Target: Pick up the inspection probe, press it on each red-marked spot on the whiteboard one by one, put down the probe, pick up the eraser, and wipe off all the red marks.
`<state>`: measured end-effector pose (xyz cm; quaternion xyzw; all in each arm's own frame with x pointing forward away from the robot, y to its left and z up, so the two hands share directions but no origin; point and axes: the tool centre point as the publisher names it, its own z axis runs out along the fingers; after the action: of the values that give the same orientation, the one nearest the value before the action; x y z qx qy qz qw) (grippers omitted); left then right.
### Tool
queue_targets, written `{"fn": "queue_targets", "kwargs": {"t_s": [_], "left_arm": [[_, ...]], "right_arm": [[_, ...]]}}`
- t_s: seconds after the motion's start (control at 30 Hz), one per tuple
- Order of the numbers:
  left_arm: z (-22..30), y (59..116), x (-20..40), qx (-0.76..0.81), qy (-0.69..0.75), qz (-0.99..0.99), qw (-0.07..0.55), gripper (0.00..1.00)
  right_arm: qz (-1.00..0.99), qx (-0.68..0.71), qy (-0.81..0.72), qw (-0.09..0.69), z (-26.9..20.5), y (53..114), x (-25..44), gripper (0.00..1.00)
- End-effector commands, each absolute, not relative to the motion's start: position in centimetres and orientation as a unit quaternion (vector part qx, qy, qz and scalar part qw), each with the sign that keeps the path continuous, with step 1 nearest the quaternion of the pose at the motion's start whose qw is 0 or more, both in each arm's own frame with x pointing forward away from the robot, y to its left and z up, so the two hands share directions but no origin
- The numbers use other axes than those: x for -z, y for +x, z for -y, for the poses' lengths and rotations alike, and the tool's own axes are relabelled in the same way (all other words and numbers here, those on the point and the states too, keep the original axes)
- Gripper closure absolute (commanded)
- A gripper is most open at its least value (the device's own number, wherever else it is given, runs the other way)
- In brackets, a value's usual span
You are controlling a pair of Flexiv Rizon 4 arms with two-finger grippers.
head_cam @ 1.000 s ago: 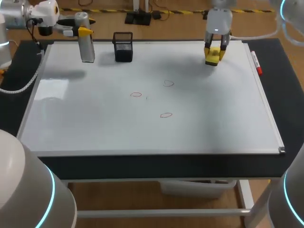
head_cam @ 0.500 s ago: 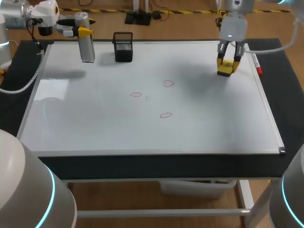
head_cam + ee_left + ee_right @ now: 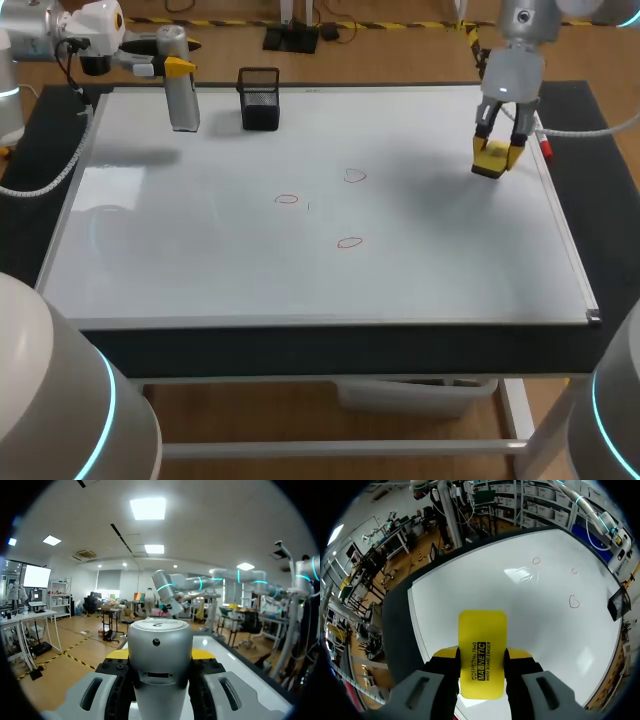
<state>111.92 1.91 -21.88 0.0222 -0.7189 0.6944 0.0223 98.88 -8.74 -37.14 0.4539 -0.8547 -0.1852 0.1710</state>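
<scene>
The silver cylindrical probe [image 3: 183,105] stands upright over the whiteboard's [image 3: 200,260] back left corner, with my left gripper [image 3: 176,67] shut on its top end. In the left wrist view the probe [image 3: 160,650] fills the gap between the fingers of the left gripper [image 3: 160,656]. My right gripper [image 3: 498,150] is shut on the yellow eraser [image 3: 493,157] above the board's right side. The eraser [image 3: 481,650] sticks out ahead of the right gripper [image 3: 482,655]. Three small red marks [image 3: 287,199] [image 3: 355,176] [image 3: 349,242] lie near the board's middle, left of the eraser.
A black mesh holder [image 3: 259,98] stands at the back of the board, right of the probe. A red marker [image 3: 541,134] lies along the board's right edge, just behind the right gripper. The dark table rim [image 3: 300,348] frames the board.
My right arm has carried the eraser to the right and nearer, from the board's back right part to near its right edge. The left arm and probe have not moved.
</scene>
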Motion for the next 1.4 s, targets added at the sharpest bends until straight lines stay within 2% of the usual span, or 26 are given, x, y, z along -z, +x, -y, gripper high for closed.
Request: {"fn": "queue_targets", "kwargs": {"t_s": [0.03,1.4], "left_arm": [[-1.75,111.63,21.64,-0.693,0.024,0.72,0.019,1.0],[-1.62,111.68,21.54,-0.692,0.022,0.721,0.021,1.0]], "right_arm": [[0.875,-0.078,0.478,0.019,8.99,98.1,36.88,1.0],[0.891,-0.061,0.451,0.017,9.47,98.04,37.13,1.0]]}}
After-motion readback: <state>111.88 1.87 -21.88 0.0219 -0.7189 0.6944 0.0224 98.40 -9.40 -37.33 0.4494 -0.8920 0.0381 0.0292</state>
